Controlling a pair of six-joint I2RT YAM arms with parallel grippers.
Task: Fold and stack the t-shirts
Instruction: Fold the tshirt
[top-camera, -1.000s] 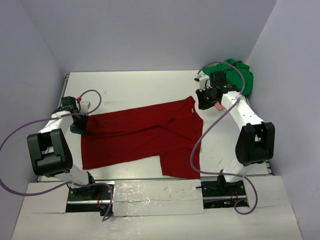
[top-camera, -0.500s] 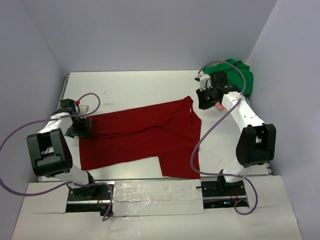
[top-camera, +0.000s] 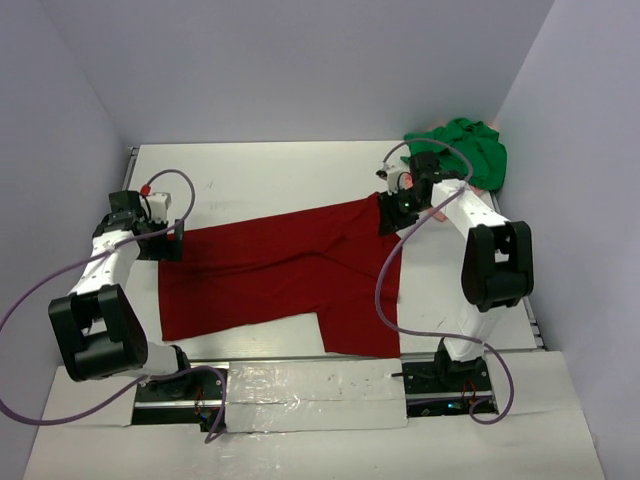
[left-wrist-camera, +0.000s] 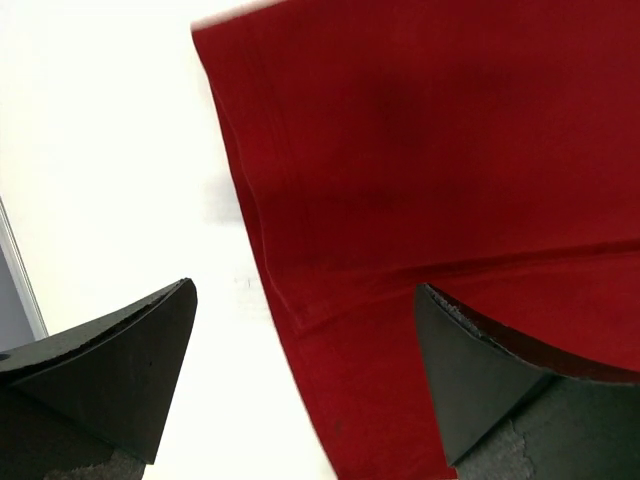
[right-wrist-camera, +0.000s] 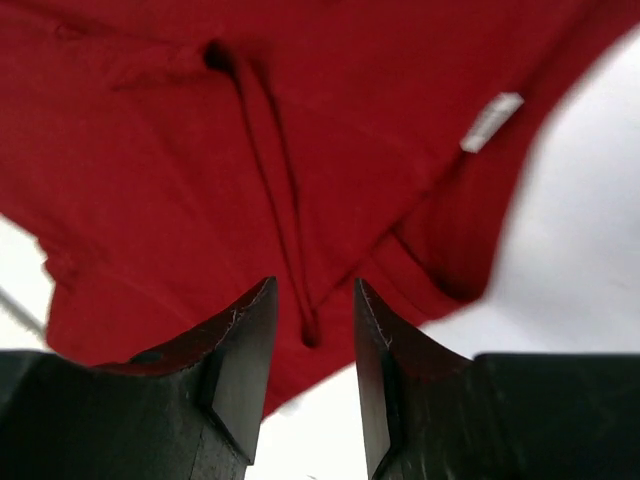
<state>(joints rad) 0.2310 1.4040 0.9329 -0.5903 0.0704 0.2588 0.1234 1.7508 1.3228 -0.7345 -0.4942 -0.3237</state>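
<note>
The dark red t-shirt (top-camera: 290, 270) lies spread flat across the middle of the table. My left gripper (top-camera: 165, 243) hovers over its left edge, open wide. In the left wrist view that edge (left-wrist-camera: 300, 330) runs between the two fingers (left-wrist-camera: 120, 380) and neither touches it. My right gripper (top-camera: 393, 213) is over the shirt's upper right corner. Its jaws (right-wrist-camera: 315, 285) stand partly apart above a raised crease (right-wrist-camera: 290, 250) in the red cloth, gripping nothing. A white tag (right-wrist-camera: 490, 120) shows near the collar. A bright green t-shirt (top-camera: 468, 150) lies bunched at the back right.
Purple-grey walls close in the table on the left, back and right. Each arm trails a purple cable (top-camera: 390, 270); the right one loops over the shirt's right side. The arm bases (top-camera: 300, 385) sit at the near edge.
The left gripper has opened, let go of the shirt's left edge and drawn back slightly. The right gripper has moved left over the shirt's corner, its jaws parting.
</note>
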